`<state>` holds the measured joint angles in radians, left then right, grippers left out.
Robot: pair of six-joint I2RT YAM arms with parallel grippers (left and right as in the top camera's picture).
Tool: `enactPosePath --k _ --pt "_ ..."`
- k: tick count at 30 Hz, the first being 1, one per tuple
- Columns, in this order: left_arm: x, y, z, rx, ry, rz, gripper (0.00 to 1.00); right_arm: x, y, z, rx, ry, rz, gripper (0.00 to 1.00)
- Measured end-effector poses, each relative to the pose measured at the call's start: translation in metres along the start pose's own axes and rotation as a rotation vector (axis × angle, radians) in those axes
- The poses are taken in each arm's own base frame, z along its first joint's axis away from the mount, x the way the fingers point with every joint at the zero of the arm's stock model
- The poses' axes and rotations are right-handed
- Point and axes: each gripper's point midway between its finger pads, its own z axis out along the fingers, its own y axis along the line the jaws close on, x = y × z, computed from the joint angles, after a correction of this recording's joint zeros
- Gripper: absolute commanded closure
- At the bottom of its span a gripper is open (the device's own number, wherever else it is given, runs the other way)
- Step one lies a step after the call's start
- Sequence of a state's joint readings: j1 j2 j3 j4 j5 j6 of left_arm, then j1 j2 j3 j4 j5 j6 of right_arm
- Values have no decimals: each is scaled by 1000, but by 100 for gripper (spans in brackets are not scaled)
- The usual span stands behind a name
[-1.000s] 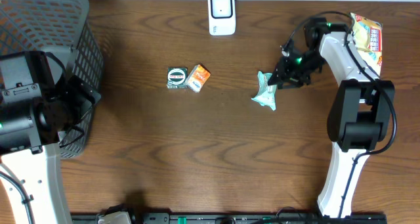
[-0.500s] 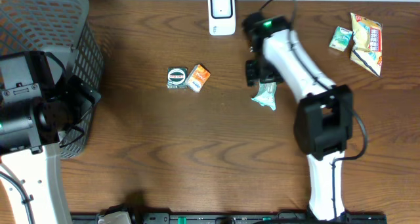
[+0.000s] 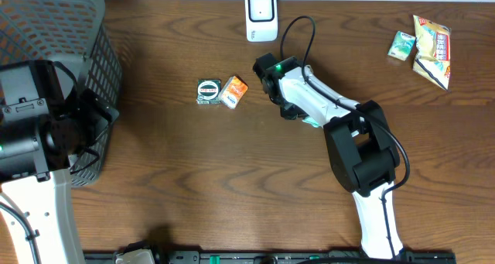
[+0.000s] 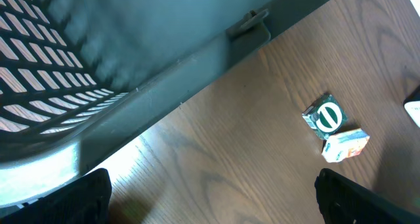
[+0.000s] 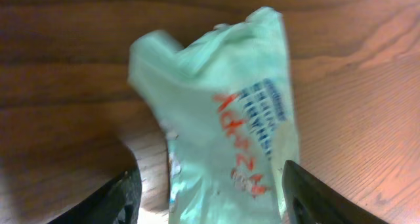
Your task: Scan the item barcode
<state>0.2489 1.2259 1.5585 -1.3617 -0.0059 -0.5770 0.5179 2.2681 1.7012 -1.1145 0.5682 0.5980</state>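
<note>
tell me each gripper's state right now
left gripper: open, empty
right gripper: open around the green packet, not clamped on it

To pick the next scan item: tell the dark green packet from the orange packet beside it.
Look: the dark green packet bears a round white-ringed mark; the orange packet is orange and white. Pose, from overhead: the dark green packet lies square; the orange packet lies askew. Both are small and lie side by side.
</note>
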Motion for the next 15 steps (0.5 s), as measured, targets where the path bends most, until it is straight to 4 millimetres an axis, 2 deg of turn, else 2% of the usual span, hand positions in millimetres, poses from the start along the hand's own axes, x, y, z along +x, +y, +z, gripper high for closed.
enactPosePath --k 1,3,4,10,13,15 --pt "0 0 0 0 0 0 2 0 -1 1 5 -1 8 65" --pt "0 0 0 0 0 0 2 -1 -5 3 11 2 22 92" --pt "0 0 0 0 0 0 2 -2 -6 4 9 5 30 99" --pt "0 0 0 -1 0 0 3 -10 3 5 -61 -5 -4 99" --pt "0 0 0 0 0 0 2 -16 19 -6 -210 21 -54 99" --pt "0 0 0 0 0 0 2 -24 38 -21 -397 47 -91 99"
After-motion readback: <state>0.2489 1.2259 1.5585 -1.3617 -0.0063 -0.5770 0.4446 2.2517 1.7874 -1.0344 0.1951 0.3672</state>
